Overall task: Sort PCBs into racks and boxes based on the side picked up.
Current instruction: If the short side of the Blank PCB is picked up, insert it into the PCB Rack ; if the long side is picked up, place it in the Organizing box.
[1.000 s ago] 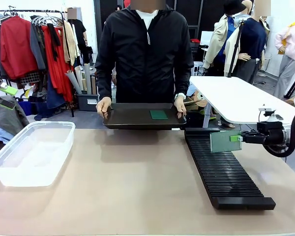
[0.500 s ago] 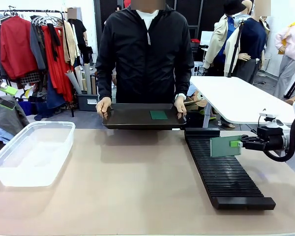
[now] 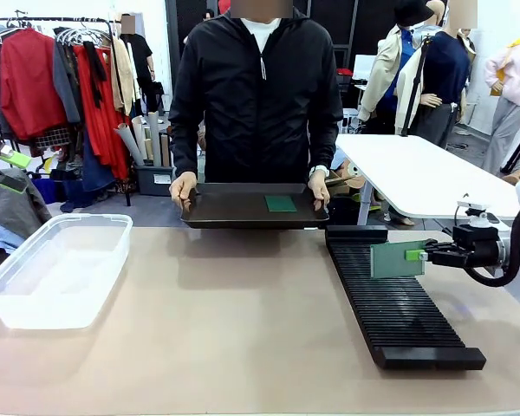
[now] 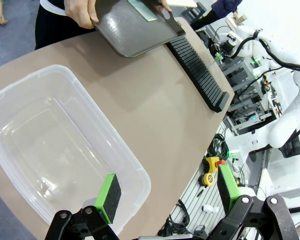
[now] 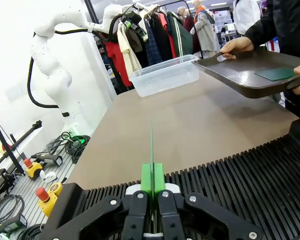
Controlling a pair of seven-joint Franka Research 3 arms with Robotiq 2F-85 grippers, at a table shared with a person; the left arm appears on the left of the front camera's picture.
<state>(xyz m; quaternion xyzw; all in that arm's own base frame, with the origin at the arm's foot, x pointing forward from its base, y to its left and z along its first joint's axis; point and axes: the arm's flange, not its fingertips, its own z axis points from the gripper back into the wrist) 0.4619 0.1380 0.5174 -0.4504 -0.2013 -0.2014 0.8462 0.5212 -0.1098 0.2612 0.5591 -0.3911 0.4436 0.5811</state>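
Fingers of the right gripper were clamped on an upright PCB over the rack at three o'clock. Left gripper fingers stood apart above the box at nine o'clock. Another PCB lay on the person's tray at twelve.

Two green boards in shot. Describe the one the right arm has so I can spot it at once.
Find the long black slotted rack on the table's right side. Over its far half, the right gripper holds a green board upright on edge, clamped at one end. The other green board lies flat on the black tray in the person's hands.
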